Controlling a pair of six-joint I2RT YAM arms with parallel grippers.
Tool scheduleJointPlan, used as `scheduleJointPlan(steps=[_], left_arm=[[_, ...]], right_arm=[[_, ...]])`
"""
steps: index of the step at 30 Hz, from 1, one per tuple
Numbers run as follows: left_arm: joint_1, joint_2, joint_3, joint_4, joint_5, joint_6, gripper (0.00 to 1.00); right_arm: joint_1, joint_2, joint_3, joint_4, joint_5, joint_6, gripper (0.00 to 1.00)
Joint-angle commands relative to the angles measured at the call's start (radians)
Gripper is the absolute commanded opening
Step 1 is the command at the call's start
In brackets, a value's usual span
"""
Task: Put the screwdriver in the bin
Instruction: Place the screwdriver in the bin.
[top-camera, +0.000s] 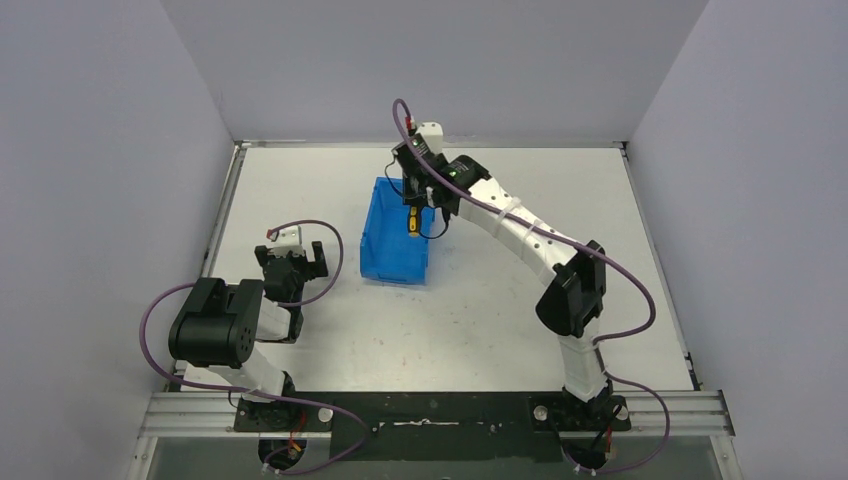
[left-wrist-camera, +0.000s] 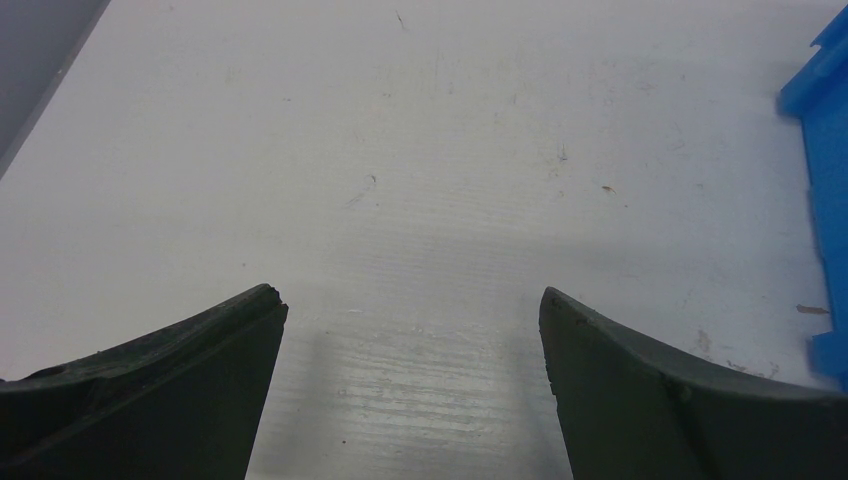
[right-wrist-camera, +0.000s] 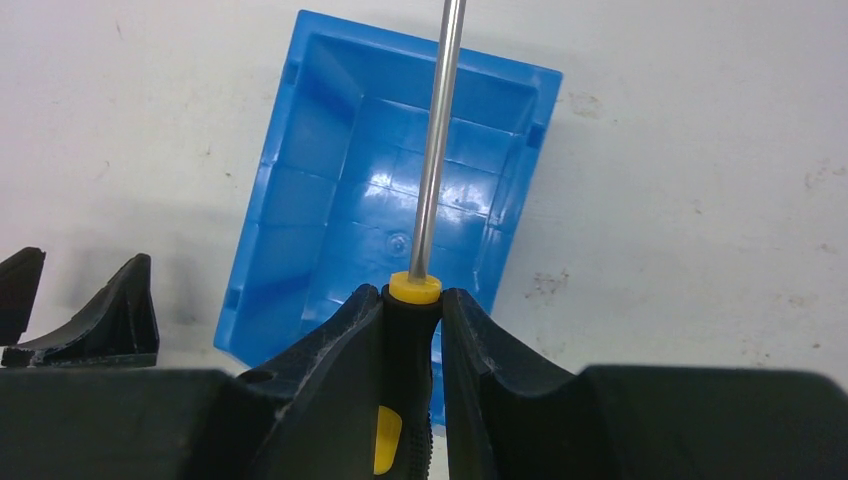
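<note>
While clamping the screwdriver (right-wrist-camera: 430, 190) by its black-and-yellow handle, hanging it above the open top of the bright blue plastic bin (right-wrist-camera: 290, 200), with the silver shaft leading away from the fingertips and across the bin's inside. Running the shaft out past the top edge of the right wrist view, so not showing the tip, and not telling whether it is touching anything. Appearing from overhead as a small yellow mark just inside the bin's right wall, toward its far end. Squeezing the handle from both sides with the right gripper (right-wrist-camera: 412, 300), closed in tight just below the yellow collar and gripping nothing else. Reaching in with the right arm (top-camera: 520, 235) from the near edge of the table (top-camera: 500, 330), right of centre, and bending leftward over the bin. Sitting the bin in the table's far half, left of centre, long sides running roughly from far edge to near edge. Standing with the left gripper (top-camera: 300, 262) between the table's left edge and the bin's near left corner, close to the bin but apart from it. Spreading its fingers (left-wrist-camera: 200, 390) wide, holding nothing, with scuffed white tabletop showing between them and a strip of blue bin wall at the right edge of that wrist view.
</note>
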Motion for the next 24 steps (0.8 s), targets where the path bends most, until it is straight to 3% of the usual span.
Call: scheduleJointPlan(steps=[1,18,24], left_arm=[[0.003,-0.001,0.027,0.053,0.007,0.008,0.97],[0.003,-0.001,0.026,0.053,0.007,0.008,0.97],[0.003,-0.001,0.026,0.054,0.007,0.007,0.97]], right_arm=[[0.016,0.03,0.033,0.114,0.001,0.016,0.0],[0.024,0.131,-0.234,0.414,-0.013,0.004,0.0],[0.03,0.158,-0.296,0.467,-0.044,0.017,0.05]])
